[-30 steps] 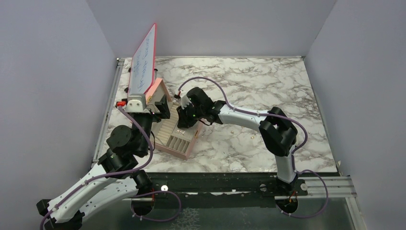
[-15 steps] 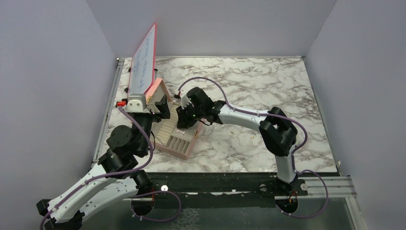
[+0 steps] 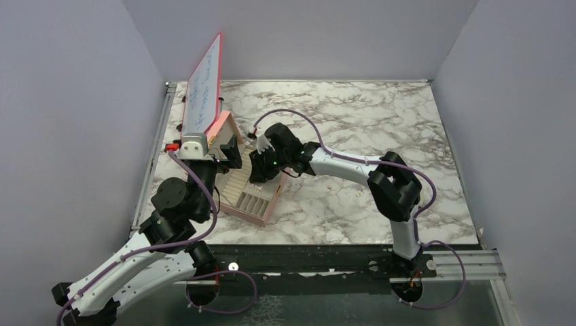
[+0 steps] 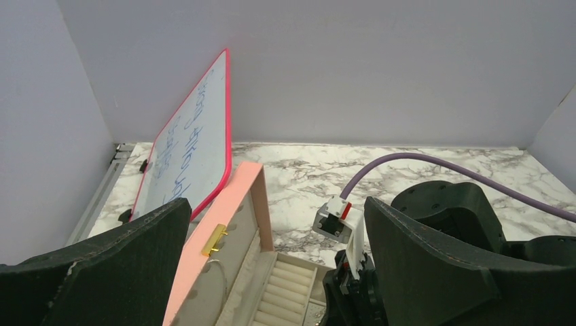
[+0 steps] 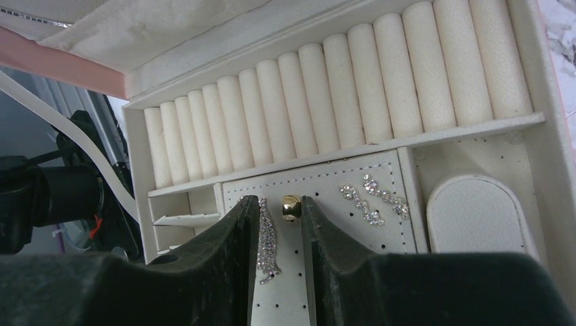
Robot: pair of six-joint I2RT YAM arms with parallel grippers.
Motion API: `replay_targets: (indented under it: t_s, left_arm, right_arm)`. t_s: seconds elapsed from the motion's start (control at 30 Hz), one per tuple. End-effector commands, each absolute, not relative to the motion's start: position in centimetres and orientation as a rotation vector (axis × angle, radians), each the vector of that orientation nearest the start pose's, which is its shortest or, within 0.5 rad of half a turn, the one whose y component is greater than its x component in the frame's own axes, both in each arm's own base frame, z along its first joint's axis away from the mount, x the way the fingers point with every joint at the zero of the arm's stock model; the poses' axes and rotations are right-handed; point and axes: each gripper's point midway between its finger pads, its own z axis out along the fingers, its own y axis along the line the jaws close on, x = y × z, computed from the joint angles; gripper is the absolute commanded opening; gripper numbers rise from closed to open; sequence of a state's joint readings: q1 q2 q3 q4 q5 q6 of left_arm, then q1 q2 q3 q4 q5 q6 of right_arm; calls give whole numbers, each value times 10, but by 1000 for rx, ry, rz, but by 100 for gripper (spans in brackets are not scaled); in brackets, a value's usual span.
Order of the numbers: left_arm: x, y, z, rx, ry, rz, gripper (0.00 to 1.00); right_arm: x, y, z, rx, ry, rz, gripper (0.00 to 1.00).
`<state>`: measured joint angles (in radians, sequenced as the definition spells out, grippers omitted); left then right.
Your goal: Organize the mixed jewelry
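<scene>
gold piece (image 5: pixel 291 207): small, rounded, shiny, on the dotted beige panel (image 5: pixel 326 227) | long silvery piece (image 5: pixel 266 238): sparkling strand, lies just beside the gold piece | two short silvery pieces (image 5: pixel 358 204): sparkling, tilted, side by side, same panel | place: all toward the left edge of the tabletop

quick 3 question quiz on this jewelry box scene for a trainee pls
1. True or false: the pink box lid is shut.
2. The right gripper is: A) over the open box's beige tray; B) over bare marble far from the box; C) touching the whiteboard.
3. What colour is the small round piece between the right fingers?

Key: 1 false, it stands open. 2 A. 3 gold.
</scene>
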<state>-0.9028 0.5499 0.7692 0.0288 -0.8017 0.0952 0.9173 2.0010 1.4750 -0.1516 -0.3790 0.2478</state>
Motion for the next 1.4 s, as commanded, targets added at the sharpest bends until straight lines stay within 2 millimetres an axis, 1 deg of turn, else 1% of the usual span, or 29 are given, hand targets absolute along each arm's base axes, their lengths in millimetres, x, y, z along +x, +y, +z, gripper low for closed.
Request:
replay_targets:
  t_s: [0.0, 0.2, 0.33, 0.47, 0.6, 0.7, 0.8, 0.87, 0.93, 1.0, 1.07, 1.13, 1.27, 1.37]
  left_arm:
    - [235, -94, 374, 6, 1382, -163, 99]
    - [235, -93, 374, 4, 1381, -165, 99]
    - [234, -92, 375, 4, 1380, -166, 99]
    - [233, -92, 375, 0, 1378, -171, 99]
    - [234, -92, 376, -2, 1375, -169, 99]
    - [234, -92, 379, -3, 1370, -173, 99]
    - [232, -95, 383, 11, 1370, -199, 99]
    - [231, -100, 382, 19, 1396, -230, 99]
    - [230, -105, 380, 29, 1434, -253, 99]
    - [231, -113, 375, 44, 1489, -272, 99]
    - [234, -126, 365, 89, 1556, -277, 99]
    - [237, -138, 354, 120, 1615, -286, 99]
    - [240, -172, 333, 247, 1699, -339, 99]
    - [241, -200, 327, 373, 1696, -401, 99]
  right_arm:
    - [244, 468, 106, -979, 2272, 1080, 34]
    - [248, 471, 112, -937, 2271, 1085, 33]
    - [257, 469, 107, -897, 2292, 1027, 32]
    - [264, 467, 109, -854, 2299, 983, 31]
    - [270, 467, 125, -787, 2273, 989, 31]
    - [277, 466, 146, -703, 2246, 1000, 32]
    - [287, 454, 164, -589, 2230, 1007, 33]
    - [295, 440, 173, -500, 2223, 999, 33]
    - [306, 419, 177, -382, 2238, 973, 33]
    - [317, 391, 173, -239, 2276, 947, 33]
    - [324, 363, 168, -117, 2304, 941, 33]
    - [325, 334, 167, 1, 2311, 913, 33]
    - [323, 272, 145, 275, 2353, 783, 34]
    - [316, 230, 129, 397, 2350, 695, 36]
